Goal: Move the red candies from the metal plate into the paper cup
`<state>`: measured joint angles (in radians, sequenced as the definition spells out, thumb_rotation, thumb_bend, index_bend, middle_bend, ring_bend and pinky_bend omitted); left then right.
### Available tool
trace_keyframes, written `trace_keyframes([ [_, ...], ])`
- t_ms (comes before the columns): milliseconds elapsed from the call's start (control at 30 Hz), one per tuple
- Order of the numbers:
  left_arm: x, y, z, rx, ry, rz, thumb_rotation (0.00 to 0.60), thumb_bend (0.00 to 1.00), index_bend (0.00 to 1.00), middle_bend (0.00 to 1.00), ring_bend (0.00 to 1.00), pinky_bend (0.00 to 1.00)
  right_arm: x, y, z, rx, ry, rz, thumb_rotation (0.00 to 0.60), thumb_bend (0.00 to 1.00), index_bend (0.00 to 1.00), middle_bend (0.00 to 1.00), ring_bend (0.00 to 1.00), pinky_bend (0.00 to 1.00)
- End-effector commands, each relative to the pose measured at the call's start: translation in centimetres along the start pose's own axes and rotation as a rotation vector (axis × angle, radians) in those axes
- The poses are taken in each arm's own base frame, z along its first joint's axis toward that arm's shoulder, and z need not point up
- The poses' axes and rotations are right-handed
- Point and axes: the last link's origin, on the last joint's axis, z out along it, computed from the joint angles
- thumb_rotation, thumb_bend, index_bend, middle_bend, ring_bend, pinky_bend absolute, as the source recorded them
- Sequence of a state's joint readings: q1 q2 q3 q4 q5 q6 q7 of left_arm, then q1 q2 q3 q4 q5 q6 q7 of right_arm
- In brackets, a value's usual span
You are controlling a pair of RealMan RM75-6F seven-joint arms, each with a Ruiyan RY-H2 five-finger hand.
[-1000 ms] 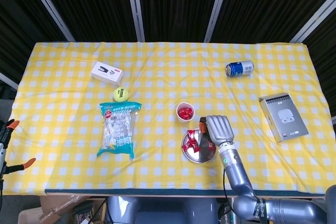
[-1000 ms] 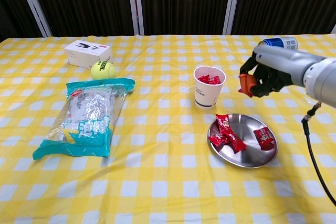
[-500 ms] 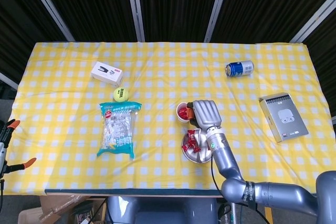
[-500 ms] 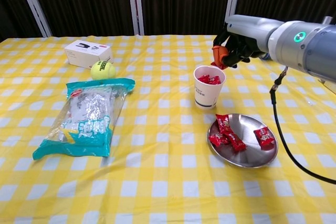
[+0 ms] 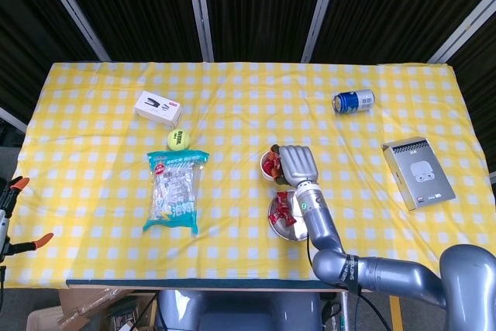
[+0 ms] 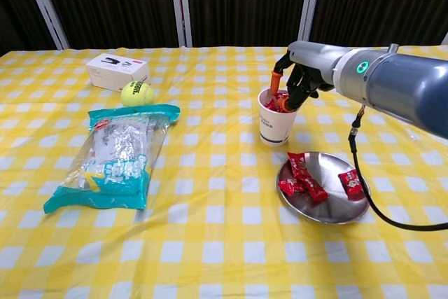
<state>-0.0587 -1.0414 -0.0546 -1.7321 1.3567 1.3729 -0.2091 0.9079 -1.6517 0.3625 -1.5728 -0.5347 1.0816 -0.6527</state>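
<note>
Covering the whole surface [image 5: 93, 83] is a yellow-and-white checked cloth, and on it things lie well apart. The clear snack bag [image 6: 115, 152] with teal ends lies flat toward the left. Toward the right edge, seen from the head view, sits a grey box [image 5: 418, 172]. A white box [image 6: 117, 70] rests beyond the bag, with a tennis ball [image 6: 137, 93] just beside it, between box and bag. A blue can [image 5: 353, 101] lies on its side farther back on the right.

The metal plate [image 6: 329, 208] sits near the front, holding four red candies [image 6: 306, 176], three close together at its left and one at its right. The paper cup [image 6: 278, 122] stands upright just behind the plate, with red candies inside. The right hand [image 6: 297, 78] hangs over the cup's mouth, fingertips [image 6: 285, 101] dipped to the rim; whether they are grasping a candy or have released it I cannot tell. The left hand is open and empty at the left edge of the head view.
</note>
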Motion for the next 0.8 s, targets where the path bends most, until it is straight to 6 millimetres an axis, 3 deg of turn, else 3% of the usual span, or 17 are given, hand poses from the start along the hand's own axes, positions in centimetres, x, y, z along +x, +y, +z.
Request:
trace_keyframes([
  [33,0.0,0.0,0.0,0.0,0.0,0.0,0.6,0.01,0.0,0.0,0.0,0.0,0.2,-0.2,-0.1,0.005,0.004,-0.002,0.6,0.46,0.42,0.73,0.78,1.0],
  [233,0.0,0.1,-0.1,-0.001,0.004,0.0,0.6,0.01,0.0,0.0,0.0,0.0,1.0,-0.4,-1.3,0.026,0.025,0.006,0.6,0.46,0.42,0.73,0.78,1.0],
  [467,0.0,0.1,-0.2,-0.004,0.007,0.001,0.6,0.01,0.0,0.0,0.0,0.0,1.8,0.7,-4.9,0.052,0.03,0.02,0.6,0.45,0.41,0.73,0.77,1.0],
  [800,0.0,0.1,-0.3,-0.019,0.021,0.009,0.6,0.01,0.0,0.0,0.0,0.0,-2.3,3.8,-9.2,0.047,-0.071,-0.018,0.6,0.29,0.38,0.72,0.75,1.0],
])
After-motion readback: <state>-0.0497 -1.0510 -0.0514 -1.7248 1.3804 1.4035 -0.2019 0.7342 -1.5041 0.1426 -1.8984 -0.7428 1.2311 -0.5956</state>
